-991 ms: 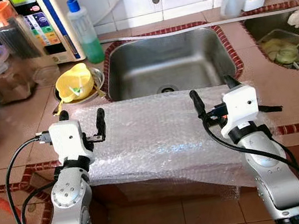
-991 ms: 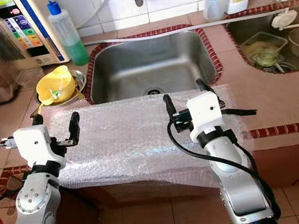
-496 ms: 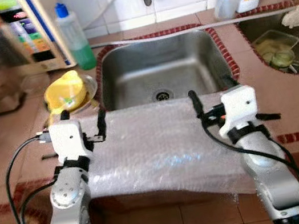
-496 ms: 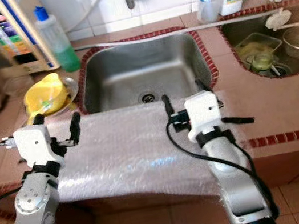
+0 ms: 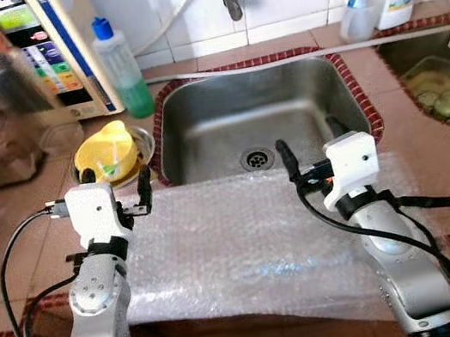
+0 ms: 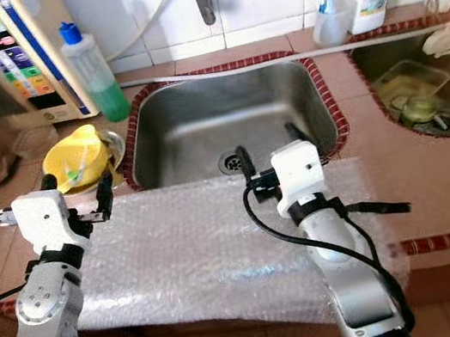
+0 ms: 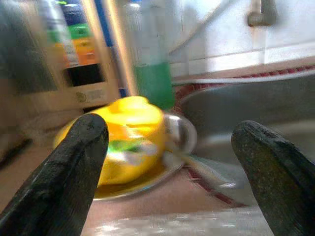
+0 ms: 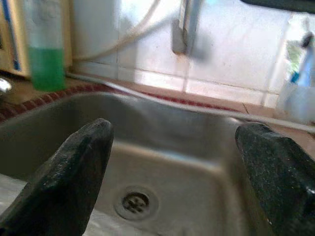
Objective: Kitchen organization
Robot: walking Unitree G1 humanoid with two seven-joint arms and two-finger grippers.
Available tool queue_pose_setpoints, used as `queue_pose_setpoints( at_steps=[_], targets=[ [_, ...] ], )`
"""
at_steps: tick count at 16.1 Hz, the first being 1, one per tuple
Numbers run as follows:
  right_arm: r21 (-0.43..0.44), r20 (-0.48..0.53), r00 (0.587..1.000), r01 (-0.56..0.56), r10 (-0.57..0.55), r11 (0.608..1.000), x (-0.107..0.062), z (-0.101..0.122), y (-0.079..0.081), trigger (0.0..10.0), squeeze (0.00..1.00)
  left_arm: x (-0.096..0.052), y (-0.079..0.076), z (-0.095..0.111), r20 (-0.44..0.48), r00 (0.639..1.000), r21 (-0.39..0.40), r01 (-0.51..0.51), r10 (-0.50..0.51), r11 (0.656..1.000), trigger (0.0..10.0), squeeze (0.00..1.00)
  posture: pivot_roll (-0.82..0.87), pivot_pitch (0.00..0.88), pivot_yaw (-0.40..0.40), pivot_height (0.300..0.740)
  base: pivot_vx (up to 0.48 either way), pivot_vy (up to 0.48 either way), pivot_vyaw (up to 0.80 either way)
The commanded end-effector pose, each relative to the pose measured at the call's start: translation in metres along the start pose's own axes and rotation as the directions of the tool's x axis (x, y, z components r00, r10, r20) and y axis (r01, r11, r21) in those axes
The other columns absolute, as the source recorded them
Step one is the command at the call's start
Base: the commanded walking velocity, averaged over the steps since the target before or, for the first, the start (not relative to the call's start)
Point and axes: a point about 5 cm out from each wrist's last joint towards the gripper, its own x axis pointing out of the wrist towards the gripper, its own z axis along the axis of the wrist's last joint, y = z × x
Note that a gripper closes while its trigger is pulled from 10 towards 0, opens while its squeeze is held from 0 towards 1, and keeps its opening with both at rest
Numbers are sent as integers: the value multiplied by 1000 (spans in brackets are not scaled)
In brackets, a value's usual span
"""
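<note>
From the left eye we see one sheet of bubble wrap [image 5: 247, 243] spread over the counter's front edge, just before one steel sink [image 5: 256, 119]. Our left gripper [image 5: 114, 181] hovers at the sheet's left end, fingers spread, holding nothing. Our right gripper [image 5: 307, 141] hovers over the sheet's far edge, also spread and empty.

From the right eye, one yellow bowl [image 6: 75, 160] sits in a metal dish left of the sink, with one bottle of green liquid [image 6: 89, 66] behind it.

The left wrist view shows two parted fingers [image 7: 64, 177] framing the yellow bowl. The right wrist view shows two parted fingers [image 8: 69, 182] framing the sink drain [image 8: 133, 202].
</note>
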Motion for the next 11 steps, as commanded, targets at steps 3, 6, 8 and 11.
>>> queue_pose_setpoints(
  at_steps=[3,6,8,11],
  targets=[
    [2,4,1000,-9,9,1000,-1,1,2,10000,0,-1,0,1,7,1000,0,0,0,1000,10000,0,-174,134,111,740,0,0,0],
    [20,11,999,-37,37,999,1,4,4,10000,0,-2,-2,-3,1,1000,-3,9,-9,1000,10000,0,-175,134,107,740,0,0,0],
    [35,16,998,-68,67,997,2,6,8,10000,0,0,-2,-6,-8,1000,-22,4,-4,1000,10000,0,-180,132,101,740,0,0,0],
    [24,13,998,-62,62,998,2,6,6,10000,0,5,-4,-9,-9,1000,-36,10,-11,999,10000,0,-189,130,97,740,0,0,0]
  ],
)
